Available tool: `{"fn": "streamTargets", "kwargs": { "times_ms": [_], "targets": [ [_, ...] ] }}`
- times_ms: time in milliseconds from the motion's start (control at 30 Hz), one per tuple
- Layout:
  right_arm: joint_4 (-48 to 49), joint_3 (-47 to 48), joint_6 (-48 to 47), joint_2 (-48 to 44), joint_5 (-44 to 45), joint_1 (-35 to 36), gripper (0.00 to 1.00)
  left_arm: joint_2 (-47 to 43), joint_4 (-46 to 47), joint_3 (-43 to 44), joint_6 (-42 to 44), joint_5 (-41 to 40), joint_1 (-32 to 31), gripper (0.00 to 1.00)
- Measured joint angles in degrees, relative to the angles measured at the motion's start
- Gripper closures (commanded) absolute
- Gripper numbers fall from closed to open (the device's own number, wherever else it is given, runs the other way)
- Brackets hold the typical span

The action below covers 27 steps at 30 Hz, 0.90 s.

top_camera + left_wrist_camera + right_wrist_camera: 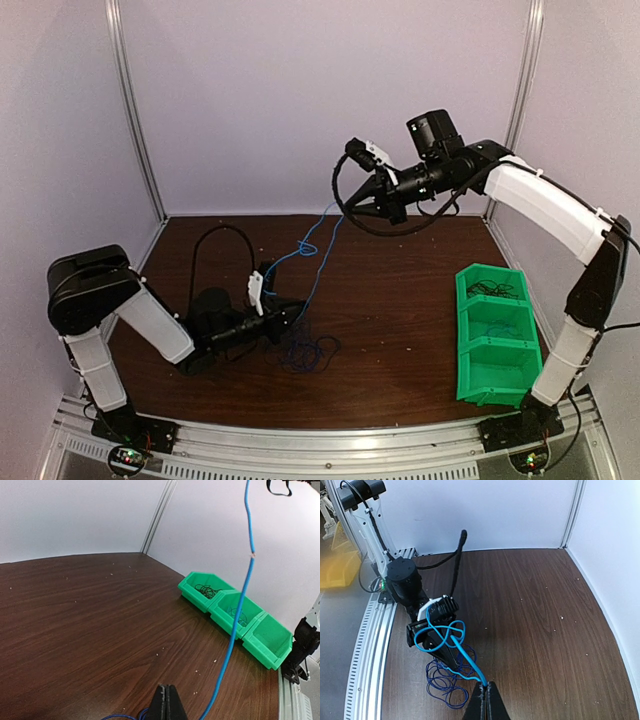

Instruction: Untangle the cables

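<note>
While left pincer [166,691] is shut, right pincer [485,687] clamps blue cable [465,655].

Thin bright blue wire [308,244], two strands, lifted off the table [400,300] and strung up at a slant to the raised right gripper [345,205], pinched there between closed fingers. Kinked into a small knot-like loop about midway. Lower end down in a loose tangle [305,350] of dark blue and black loops, flat on the wood, left of centre. Two more small bundles in the green bin [463,340]: black bundle [495,291] in far compartment, bluish bundle [497,328] in middle compartment.
</note>
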Motion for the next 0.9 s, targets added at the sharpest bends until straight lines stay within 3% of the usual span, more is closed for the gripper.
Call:
{"fn": "streamTargets", "kwargs": {
  "times_ms": [367, 700, 867, 900],
  "targets": [
    [1.5, -4.3, 2.0, -3.0, 0.9, -3.3, 1.00, -8.7, -2.3, -0.9, 1.4, -2.1, 0.0, 1.00],
    [3.0, -6.7, 5.5, -6.9, -1.0, -18.0, 1.00, -10.4, -4.5, -8.0, 2.2, -6.6, 0.0, 1.00],
    [3.8, -7.7, 5.9, -10.4, -1.1, -20.5, 1.00, -10.3, -5.7, -8.9, 2.2, -7.0, 0.0, 1.00],
    [3.8, -8.0, 5.9, -10.9, -1.3, -20.7, 1.00, -10.3, -5.8, -8.9, 2.2, -7.0, 0.0, 0.90]
  ]
}}
